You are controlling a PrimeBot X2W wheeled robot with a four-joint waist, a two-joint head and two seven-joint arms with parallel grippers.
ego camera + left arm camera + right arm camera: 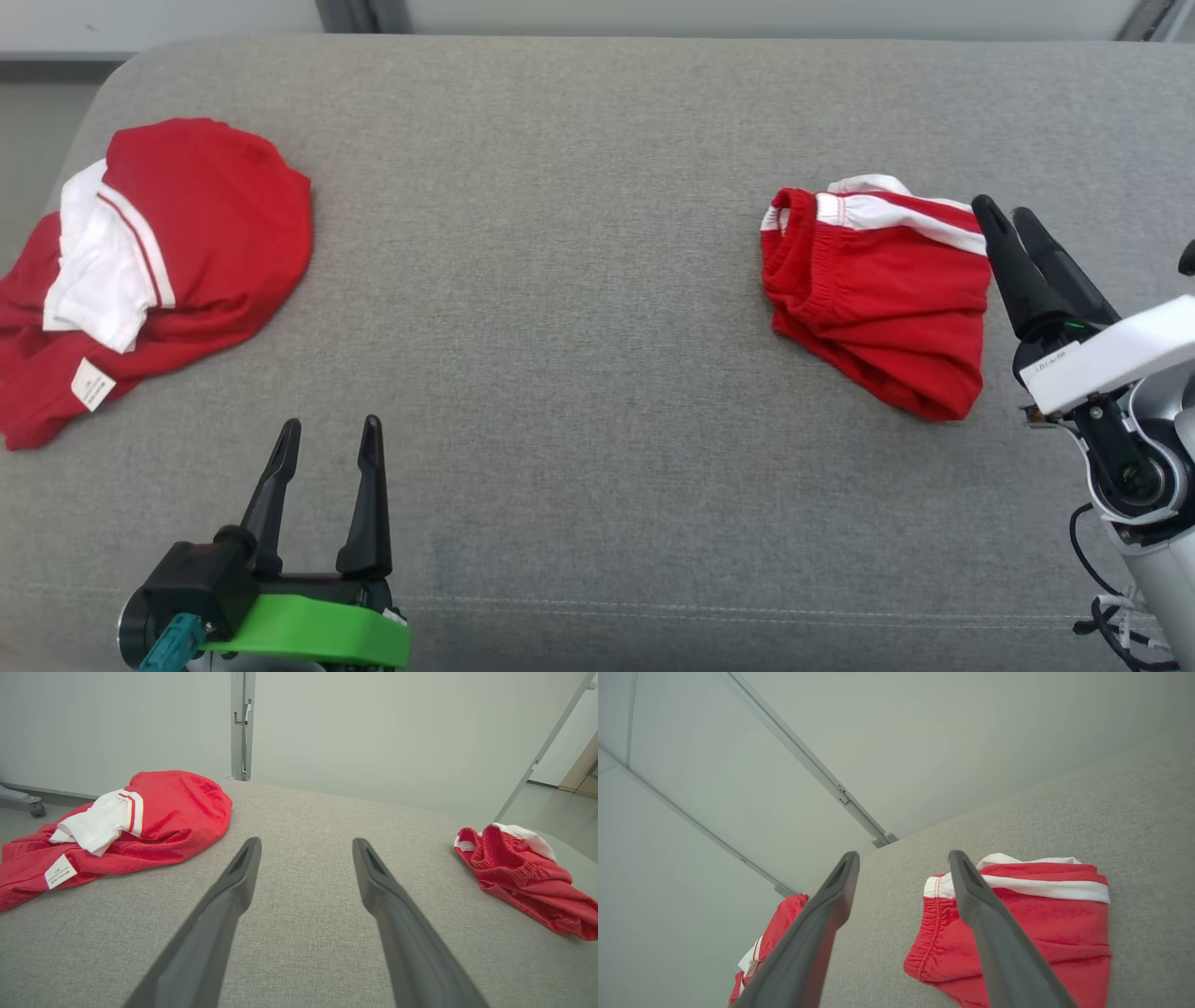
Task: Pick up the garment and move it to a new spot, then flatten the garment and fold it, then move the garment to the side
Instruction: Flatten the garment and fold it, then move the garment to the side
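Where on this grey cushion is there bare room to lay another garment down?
The widest bare patch is the middle of the cushion, between the red shirt on the left and the red shorts on the right, beyond the left gripper. The far strip behind both garments is bare. Crowded: the right edge, where the right gripper sits beside the shorts.
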